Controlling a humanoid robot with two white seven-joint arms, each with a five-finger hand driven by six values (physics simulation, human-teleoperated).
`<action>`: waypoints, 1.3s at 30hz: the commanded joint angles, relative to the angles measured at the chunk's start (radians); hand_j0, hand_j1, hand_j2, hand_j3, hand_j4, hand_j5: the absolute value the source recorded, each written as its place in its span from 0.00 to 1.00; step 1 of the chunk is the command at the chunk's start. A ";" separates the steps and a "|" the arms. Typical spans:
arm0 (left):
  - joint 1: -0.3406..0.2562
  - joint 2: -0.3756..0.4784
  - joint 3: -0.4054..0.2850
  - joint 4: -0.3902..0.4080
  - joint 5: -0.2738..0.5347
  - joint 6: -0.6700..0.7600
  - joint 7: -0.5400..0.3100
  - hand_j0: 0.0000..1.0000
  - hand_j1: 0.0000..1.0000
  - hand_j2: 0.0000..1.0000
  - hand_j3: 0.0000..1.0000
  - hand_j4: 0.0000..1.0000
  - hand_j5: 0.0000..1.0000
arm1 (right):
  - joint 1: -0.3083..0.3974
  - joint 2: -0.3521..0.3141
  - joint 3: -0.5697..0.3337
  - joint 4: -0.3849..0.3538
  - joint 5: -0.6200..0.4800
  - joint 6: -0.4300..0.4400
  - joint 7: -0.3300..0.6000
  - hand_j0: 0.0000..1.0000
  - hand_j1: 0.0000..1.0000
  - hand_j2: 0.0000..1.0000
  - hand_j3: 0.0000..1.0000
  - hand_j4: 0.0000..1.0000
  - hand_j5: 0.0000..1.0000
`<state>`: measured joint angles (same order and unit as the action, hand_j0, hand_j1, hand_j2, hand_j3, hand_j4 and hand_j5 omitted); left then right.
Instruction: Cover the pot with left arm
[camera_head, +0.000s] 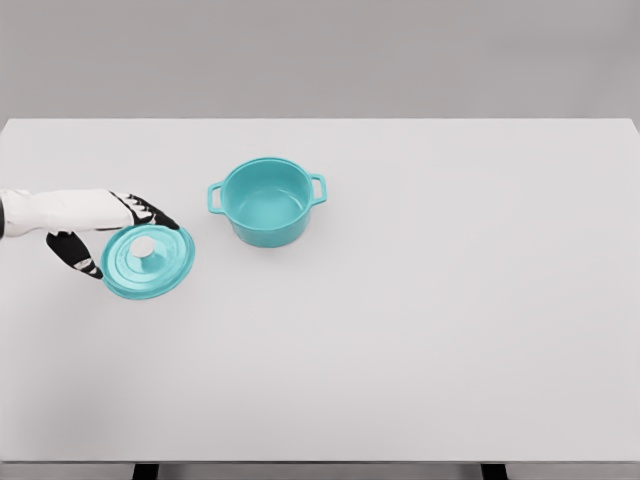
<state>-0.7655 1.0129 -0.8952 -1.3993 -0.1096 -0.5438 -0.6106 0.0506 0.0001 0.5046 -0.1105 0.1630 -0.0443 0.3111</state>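
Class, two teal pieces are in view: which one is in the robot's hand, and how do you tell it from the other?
The round lid with the pale knob, held in the left hand. The pot stands apart, open-topped with two side handles.

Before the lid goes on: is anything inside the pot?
The pot looks empty; its teal floor shows bare. The near wall hides the front strip of the floor. The lid is held in the left hand.

A white table (420, 330) with a flat matte top spans nearly the full width of the view. Two dark legs (146, 471) show below its front edge. A plain grey wall (320, 55) stands behind it.
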 joint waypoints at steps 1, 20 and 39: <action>-0.002 -0.002 -0.002 0.012 -0.036 0.007 0.000 1.00 1.00 1.00 1.00 1.00 1.00 | 0.000 0.000 0.000 0.000 0.000 0.000 0.000 1.00 1.00 1.00 1.00 1.00 1.00; -0.005 -0.077 -0.001 0.037 -0.182 0.036 0.015 0.83 0.83 0.83 0.83 0.83 0.83 | 0.000 0.000 0.000 0.000 0.000 0.000 0.000 1.00 1.00 1.00 1.00 1.00 1.00; 0.000 -0.102 -0.001 0.051 -0.219 0.050 0.020 0.73 0.73 0.73 0.73 0.73 0.73 | 0.000 0.000 0.000 0.000 0.000 0.000 0.000 1.00 1.00 1.00 1.00 1.00 1.00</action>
<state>-0.7655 0.9125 -0.8968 -1.3488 -0.3285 -0.4981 -0.5909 0.0506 0.0001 0.5045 -0.1105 0.1630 -0.0443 0.3111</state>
